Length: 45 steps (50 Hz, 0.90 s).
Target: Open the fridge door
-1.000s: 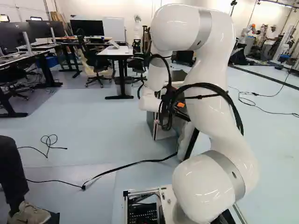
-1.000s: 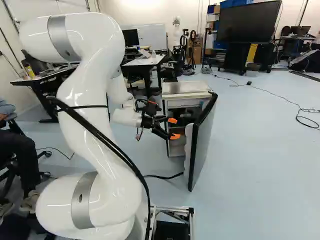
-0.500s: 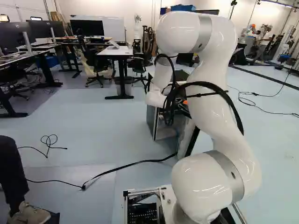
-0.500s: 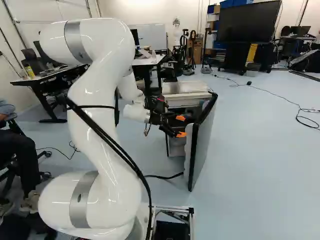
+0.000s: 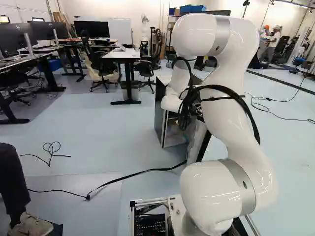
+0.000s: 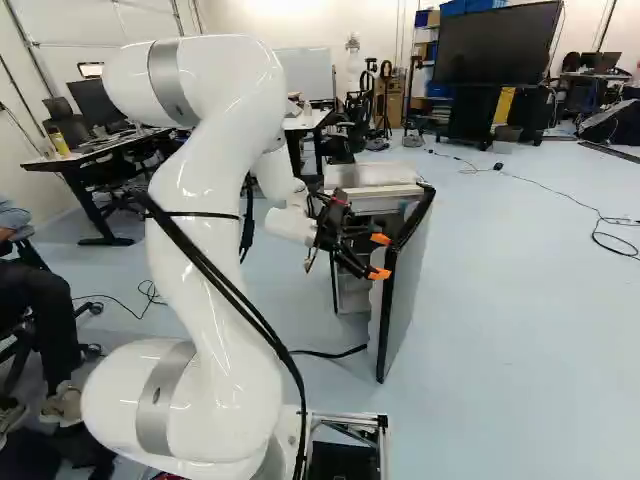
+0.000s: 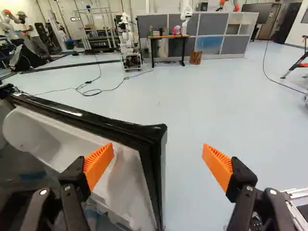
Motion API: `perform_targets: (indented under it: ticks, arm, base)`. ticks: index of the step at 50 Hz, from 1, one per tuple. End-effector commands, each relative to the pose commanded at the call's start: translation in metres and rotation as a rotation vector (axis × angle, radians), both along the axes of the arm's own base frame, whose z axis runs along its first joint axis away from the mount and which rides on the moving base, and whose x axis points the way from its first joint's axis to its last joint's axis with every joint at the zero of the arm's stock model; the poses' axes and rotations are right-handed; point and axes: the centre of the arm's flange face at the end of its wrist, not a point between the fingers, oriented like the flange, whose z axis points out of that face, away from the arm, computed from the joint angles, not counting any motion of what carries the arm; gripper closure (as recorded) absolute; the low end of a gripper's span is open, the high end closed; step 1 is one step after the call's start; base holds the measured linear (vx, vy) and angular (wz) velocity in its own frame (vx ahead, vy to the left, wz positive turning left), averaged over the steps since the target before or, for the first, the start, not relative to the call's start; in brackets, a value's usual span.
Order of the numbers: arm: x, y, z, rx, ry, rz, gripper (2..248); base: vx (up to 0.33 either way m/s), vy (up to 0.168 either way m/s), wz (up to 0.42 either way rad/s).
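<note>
fridge door (image 6: 408, 295) stands open, edge (image 7: 155, 168) between spread fingers (image 7: 99, 165) of the tool (image 6: 380, 256).

Bright, even light (small glints along the black door edge (image 7: 86, 119))

A pale blue floor (image 5: 98, 132) runs past desks (image 5: 118, 53) and chairs (image 5: 101, 66) to white walls (image 6: 300, 22).
</note>
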Motion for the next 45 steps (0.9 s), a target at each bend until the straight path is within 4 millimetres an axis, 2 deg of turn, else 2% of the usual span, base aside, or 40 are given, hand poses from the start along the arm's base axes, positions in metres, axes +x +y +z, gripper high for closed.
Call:
perform_targets:
  ticks: [26, 45]
  arm:
    - [-0.007, -0.057, 0.000, -0.001, -0.010, -0.121, 3]
    - [0.008, -0.101, 0.002, -0.005, -0.051, -0.205, 3]
  base:
    - [0.000, 0.000, 0.000]
    - [0.000, 0.000, 0.000]
